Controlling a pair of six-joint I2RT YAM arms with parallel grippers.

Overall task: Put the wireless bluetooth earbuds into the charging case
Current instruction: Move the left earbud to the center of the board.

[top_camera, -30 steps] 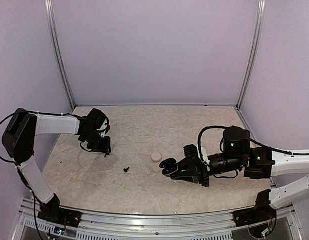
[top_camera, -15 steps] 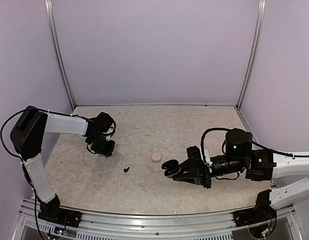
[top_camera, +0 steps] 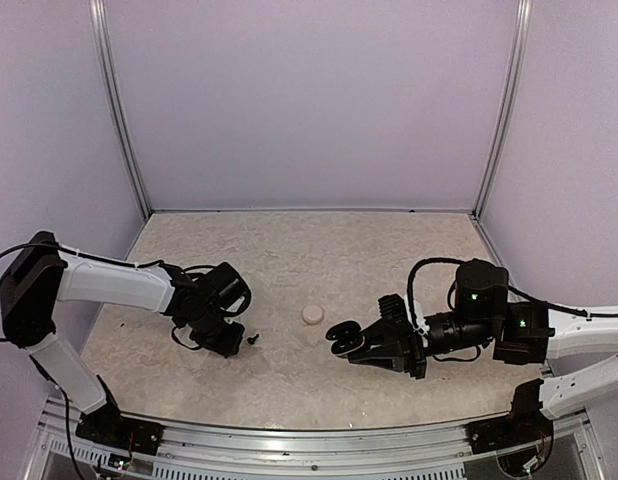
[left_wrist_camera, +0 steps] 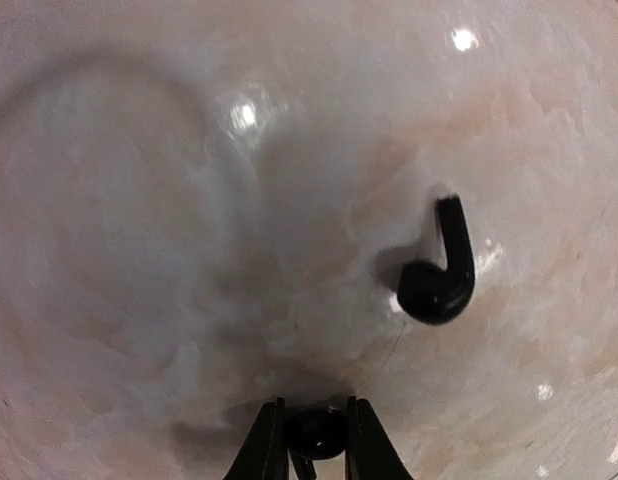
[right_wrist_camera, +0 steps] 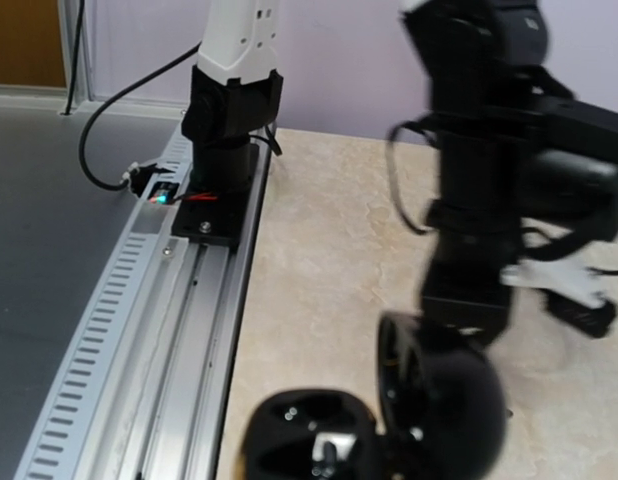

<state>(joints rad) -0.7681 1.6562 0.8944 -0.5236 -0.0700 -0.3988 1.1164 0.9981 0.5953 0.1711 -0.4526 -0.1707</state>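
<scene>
My left gripper [left_wrist_camera: 316, 440] is low over the table, shut on a small black earbud [left_wrist_camera: 318, 433] pinched between its fingertips. A second black stemmed earbud [left_wrist_camera: 439, 275] lies loose on the table just ahead and to the right; from above this earbud [top_camera: 254, 339] is right beside the left gripper [top_camera: 232, 346]. My right gripper [top_camera: 374, 345] is shut on the black charging case [top_camera: 341, 336], held above the table with its lid swung open. In the right wrist view, the case's base [right_wrist_camera: 309, 440] shows its sockets and the lid [right_wrist_camera: 444, 395] stands up beside it.
A small whitish round case [top_camera: 311, 314] sits on the table between the two grippers. The aluminium rail [top_camera: 309, 440] runs along the near table edge. Purple walls enclose the back and sides. The left arm's base [right_wrist_camera: 229, 130] stands on that rail.
My left arm has moved a short way towards the near table edge, still on the left side, beside the loose earbud, and its jaws have closed. The right gripper with the case has drifted slightly forward.
</scene>
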